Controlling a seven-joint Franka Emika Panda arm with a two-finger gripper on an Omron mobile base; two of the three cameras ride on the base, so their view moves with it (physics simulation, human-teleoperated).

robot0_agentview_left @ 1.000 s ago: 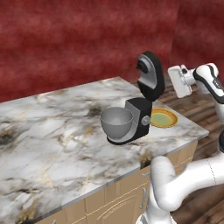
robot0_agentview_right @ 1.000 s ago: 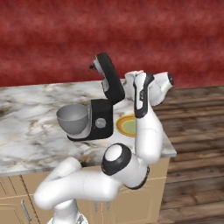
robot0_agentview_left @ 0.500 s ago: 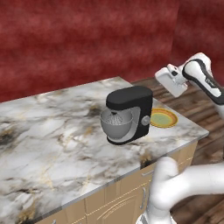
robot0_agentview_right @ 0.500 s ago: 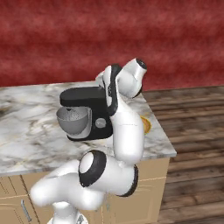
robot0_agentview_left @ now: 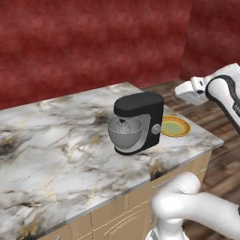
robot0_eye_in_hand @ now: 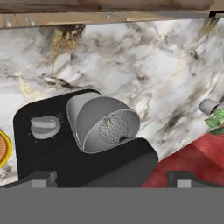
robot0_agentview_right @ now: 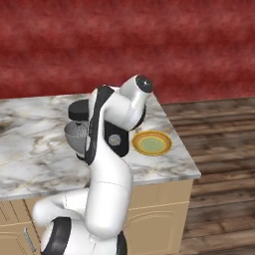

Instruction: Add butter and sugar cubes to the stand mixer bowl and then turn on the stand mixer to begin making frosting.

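Note:
The black stand mixer (robot0_agentview_left: 140, 123) stands on the marble counter with its head lowered over the grey metal bowl (robot0_agentview_left: 124, 133). In the hand view I look down on the mixer (robot0_eye_in_hand: 52, 153); its round knob (robot0_eye_in_hand: 45, 127) is on the left, and the bowl (robot0_eye_in_hand: 103, 124) has a wire whisk inside. My gripper (robot0_eye_in_hand: 111, 180) hovers above the mixer, open, with nothing between its fingertips (robot0_eye_in_hand: 40, 179). In the left base view my gripper (robot0_agentview_left: 183, 92) hangs in the air right of the mixer head. The arm covers most of the mixer (robot0_agentview_right: 79, 110) in the right base view. The sugar cubes and butter are hidden or out of view.
A flat yellow-rimmed plate (robot0_agentview_left: 174, 126) lies on the counter just right of the mixer, near the counter's right edge (robot0_agentview_left: 206, 140). A small potted plant (robot0_eye_in_hand: 214, 114) shows at the right of the hand view. Wooden floor lies beyond the counter end.
The mixer head was tilted up a second ago and is now down over the bowl. My arm has swung across in front of the mixer in the right base view.

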